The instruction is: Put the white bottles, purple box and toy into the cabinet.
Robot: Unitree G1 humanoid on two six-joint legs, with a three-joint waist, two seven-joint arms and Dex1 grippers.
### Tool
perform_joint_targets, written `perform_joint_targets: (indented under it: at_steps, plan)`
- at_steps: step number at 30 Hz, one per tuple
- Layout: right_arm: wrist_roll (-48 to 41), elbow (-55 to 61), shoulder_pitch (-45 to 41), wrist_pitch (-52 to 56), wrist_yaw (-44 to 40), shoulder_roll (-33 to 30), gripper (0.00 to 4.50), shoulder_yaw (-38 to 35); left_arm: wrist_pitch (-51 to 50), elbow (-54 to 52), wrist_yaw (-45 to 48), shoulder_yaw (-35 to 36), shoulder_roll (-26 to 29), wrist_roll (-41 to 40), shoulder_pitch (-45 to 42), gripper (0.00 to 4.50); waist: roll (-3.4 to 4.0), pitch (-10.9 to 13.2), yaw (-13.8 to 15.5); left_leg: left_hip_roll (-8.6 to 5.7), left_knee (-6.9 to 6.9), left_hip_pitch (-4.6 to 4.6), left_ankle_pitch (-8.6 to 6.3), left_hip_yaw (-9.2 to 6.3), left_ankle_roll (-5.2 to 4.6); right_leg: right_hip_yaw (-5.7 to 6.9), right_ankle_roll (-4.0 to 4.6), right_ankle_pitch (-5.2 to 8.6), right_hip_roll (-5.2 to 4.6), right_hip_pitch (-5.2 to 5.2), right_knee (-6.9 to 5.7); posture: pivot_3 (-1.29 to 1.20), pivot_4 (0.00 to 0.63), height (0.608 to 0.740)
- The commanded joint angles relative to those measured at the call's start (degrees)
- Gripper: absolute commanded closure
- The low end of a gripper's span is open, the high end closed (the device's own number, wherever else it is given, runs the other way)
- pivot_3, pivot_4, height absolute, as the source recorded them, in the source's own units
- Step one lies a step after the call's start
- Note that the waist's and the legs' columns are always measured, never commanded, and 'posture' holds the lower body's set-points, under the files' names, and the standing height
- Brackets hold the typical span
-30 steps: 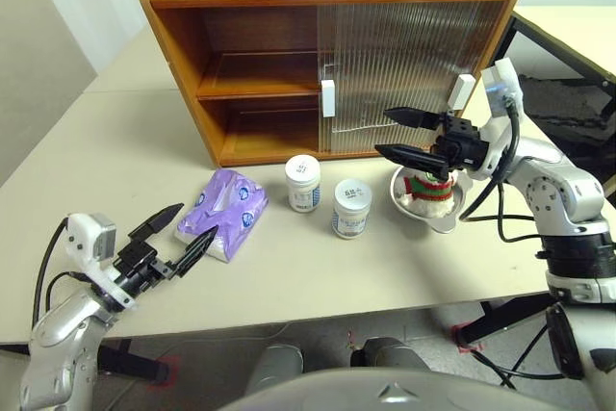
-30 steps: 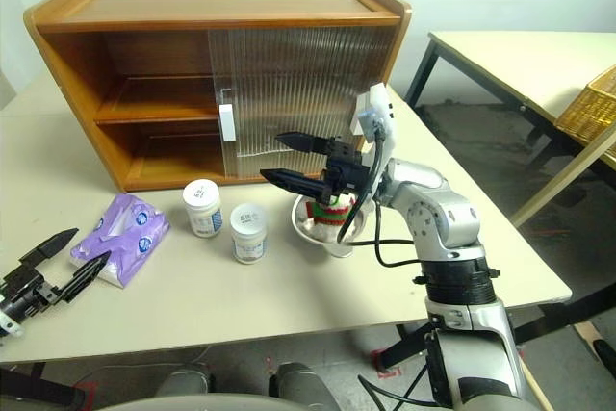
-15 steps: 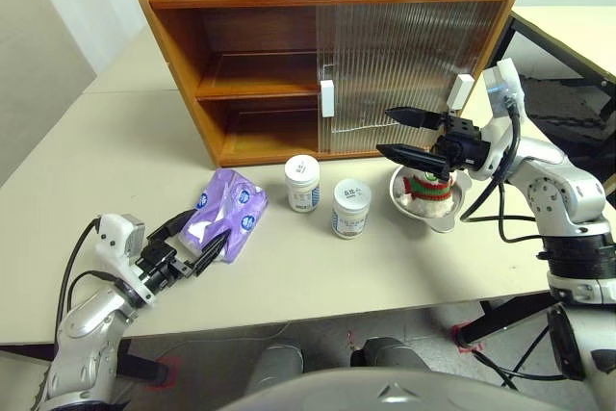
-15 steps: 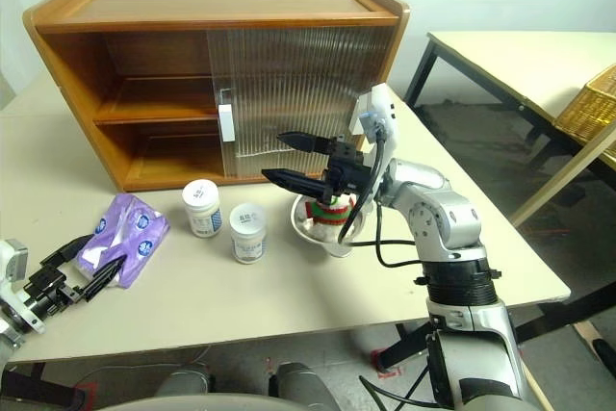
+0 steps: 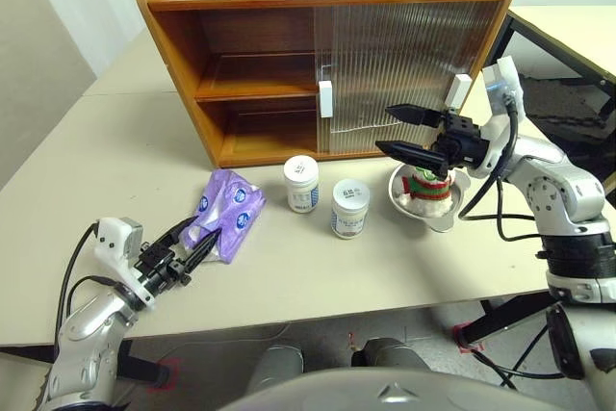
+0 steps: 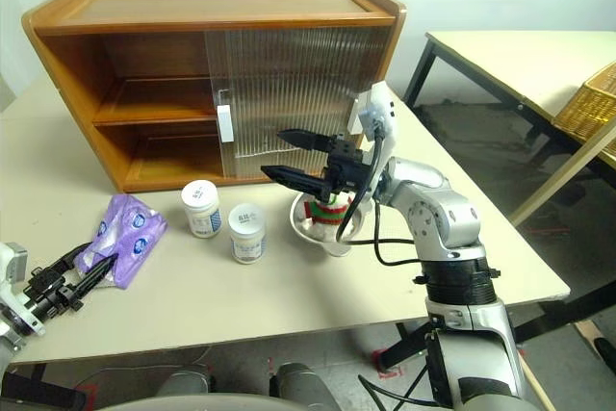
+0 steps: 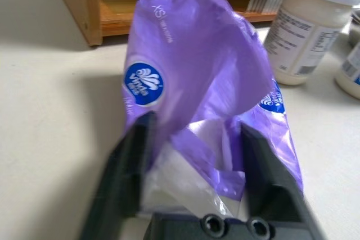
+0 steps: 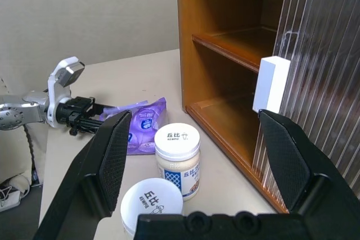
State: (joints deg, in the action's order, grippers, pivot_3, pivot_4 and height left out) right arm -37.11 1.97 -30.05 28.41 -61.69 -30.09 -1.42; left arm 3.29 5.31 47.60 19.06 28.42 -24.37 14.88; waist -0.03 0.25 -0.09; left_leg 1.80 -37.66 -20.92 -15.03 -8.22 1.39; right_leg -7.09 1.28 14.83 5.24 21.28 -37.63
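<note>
A pale table with one wooden cabinet [image 5: 318,55] at the back – two shelves, both bare on the open left side, and ribbed sliding doors with two white handles [image 5: 327,98] covering the right side.

Far left, the left gripper [image 5: 190,249] sits low at the table's near edge, its two black fingers [image 7: 126,172] closed partway around the near end of the one purple box [image 5: 224,218]. In the left wrist view the soft wrapper bunches up between the fingers, so the pack is pinched, with its far end lying on the table.

Next come two white bottles: one [image 5: 301,183] just in front of the cabinet's lower shelf, the other [image 5: 350,207] slightly nearer and to its right, both upright, close but apart.

Right of them is one steel bowl [image 5: 433,211] with the one toy [image 5: 425,187] sitting inside – red-and-green scarf showing.

Above the bowl hangs the right gripper [image 5: 406,132], pointing leftward in front of the closed doors, its fingers spread wide and holding nothing
</note>
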Motion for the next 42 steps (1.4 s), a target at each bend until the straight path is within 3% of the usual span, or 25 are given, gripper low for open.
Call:
perform_joint_targets:
  at_steps: [1, 5, 6, 18, 26, 33, 42]
  plan:
    - [-0.09, 1.23, -0.72, 0.28, 0.56, 0.13, 0.00, -0.41, -0.67, 2.06, 0.45, -0.82, 0.41, 0.84, 0.41, 3.04, 0.01, -0.01, -0.02, 0.00, 0.00, 0.00, 0.00, 0.00, 0.00, 0.00, 0.00, 0.00, 0.00, 0.00, 0.00, 0.01, 0.000, 0.740]
    - [-0.12, 1.21, -0.85, 0.23, 0.79, 0.20, 0.00, -0.43, -0.51, 2.01, 0.90, -0.82, 0.64, 0.51, -0.11, 4.38, 0.01, -0.01, -0.18, 0.00, 0.02, -0.01, -0.01, 0.01, 0.01, -0.01, 0.03, 0.02, 0.00, 0.01, 0.00, 0.01, 0.000, 0.740]
    - [-0.08, 1.10, -0.94, 0.16, 0.81, 0.24, 0.00, -0.40, -0.54, 1.92, 1.00, -0.88, 0.66, 0.45, -0.36, 4.48, 0.01, -0.01, -0.22, 0.00, 0.03, -0.01, -0.01, 0.01, 0.01, -0.01, 0.03, 0.03, 0.00, 0.01, 0.00, 0.01, 0.000, 0.740]
    - [0.41, -0.10, -1.25, -0.63, 0.41, 0.41, 0.00, -0.18, -6.97, -9.24, 0.28, -1.72, 1.13, -5.03, -8.71, 4.48, -0.09, -0.01, 0.10, -0.04, -0.06, -0.06, 0.00, -0.03, 0.00, 0.01, 0.03, 0.01, 0.01, -0.03, 0.00, 0.01, 0.000, 0.740]
    - [0.72, -0.51, -1.27, -1.20, 0.18, 0.87, 0.00, 0.20, -14.80, -17.05, -3.09, 0.58, 4.38, -10.67, -16.05, 4.48, -0.10, 0.01, -0.05, -0.01, -0.05, 0.00, 0.00, 0.20, 0.00, -0.03, -0.11, 0.00, 0.19, -0.08, 0.00, 0.02, 0.000, 0.740]
    - [1.02, -0.62, -0.99, -1.43, 0.03, 1.42, 0.00, 0.33, -19.87, -19.35, -7.75, 1.87, 5.15, -13.51, -21.21, 4.48, -0.13, 0.03, 0.09, -0.01, -0.18, 0.09, 0.03, 0.23, -0.04, -0.09, -0.27, -0.07, 0.27, -0.21, 0.00, 0.02, 0.000, 0.740]
    - [1.50, -0.90, -1.02, -1.58, -0.10, 1.98, 0.00, 0.20, -25.40, -16.80, -18.18, 0.54, 2.23, -12.82, -32.33, 4.48, -0.16, 0.04, 0.29, -0.01, -0.23, 0.19, 0.06, 0.24, -0.06, -0.08, -0.22, -0.13, 0.08, -0.34, 0.00, 0.01, 0.000, 0.740]
